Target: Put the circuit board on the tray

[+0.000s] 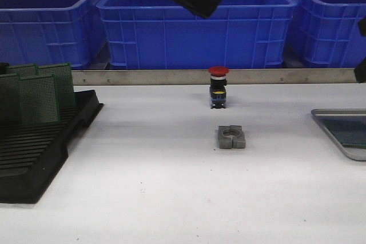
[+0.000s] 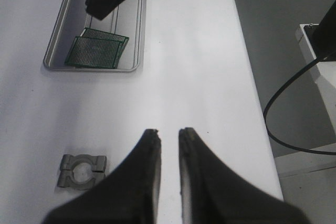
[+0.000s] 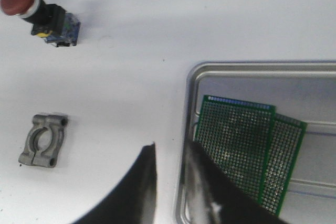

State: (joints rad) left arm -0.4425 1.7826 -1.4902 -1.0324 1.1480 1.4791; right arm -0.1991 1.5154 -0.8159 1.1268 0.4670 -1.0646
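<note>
Nearest the camera in the front view, bare white table (image 1: 171, 198) is seen, and at nine o'clock the black slotted rack (image 1: 34, 152) is planted on it, with green circuit boards (image 1: 40, 92) stood upright in its far slots. At the middle of the table a grey metal clamp block (image 1: 231, 137) is laid flat, split across its round bore. Just beyond it, at twelve o'clock from the block and apart from it, a red-capped push button (image 1: 218, 87) is stood upright on its dark body.

Over at three o'clock the tray (image 1: 343, 135) is cut off by the frame edge, silver rim raised. In the right wrist view the tray (image 3: 252, 69) is shown properly: two green circuit boards (image 3: 236, 140) are laid flat inside it, one overlapping the other, both within the rim. The right claw (image 3: 169, 156) is hung over the tray's near rim, its fingers drawn to a narrow gap with nothing between them.

The left claw (image 2: 169, 140) is held above bare table, fingers likewise nearly together and empty; in the front view only a dark arm shape at twelve o'clock high can be made out, probably this arm.

Farthest back, a metal rail is run across the table's edge, and blue plastic bins (image 1: 194, 27) are lined up behind it.
</note>
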